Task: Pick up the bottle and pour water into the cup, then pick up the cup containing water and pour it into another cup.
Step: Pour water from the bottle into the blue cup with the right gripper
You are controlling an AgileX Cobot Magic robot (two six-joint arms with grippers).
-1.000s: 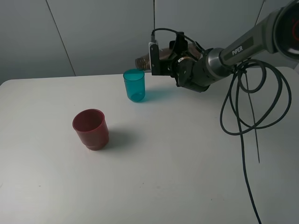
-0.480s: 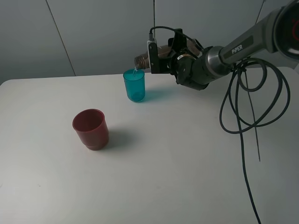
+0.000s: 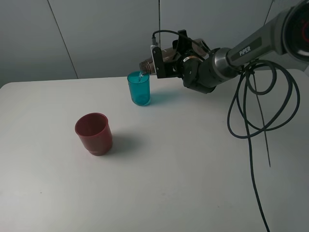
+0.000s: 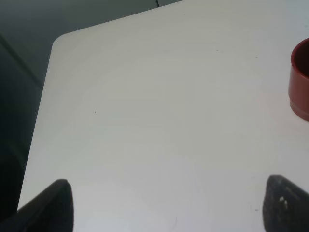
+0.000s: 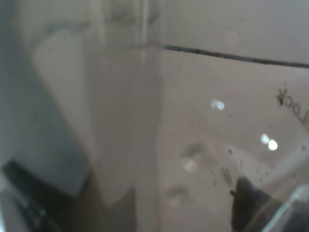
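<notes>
Bottle (image 3: 145, 64) sideways in right tool (image 3: 157, 61)

Bottle (image 3: 146, 65) over cup (image 3: 138, 89), second cup (image 3: 93, 134) apart.
The cup stands at the back of the worktop (image 3: 183, 169), the second cup nearer the front, to its left. The bottle lies sideways in the right pincer (image 3: 164, 57), mouth above the cup's rim.
</notes>
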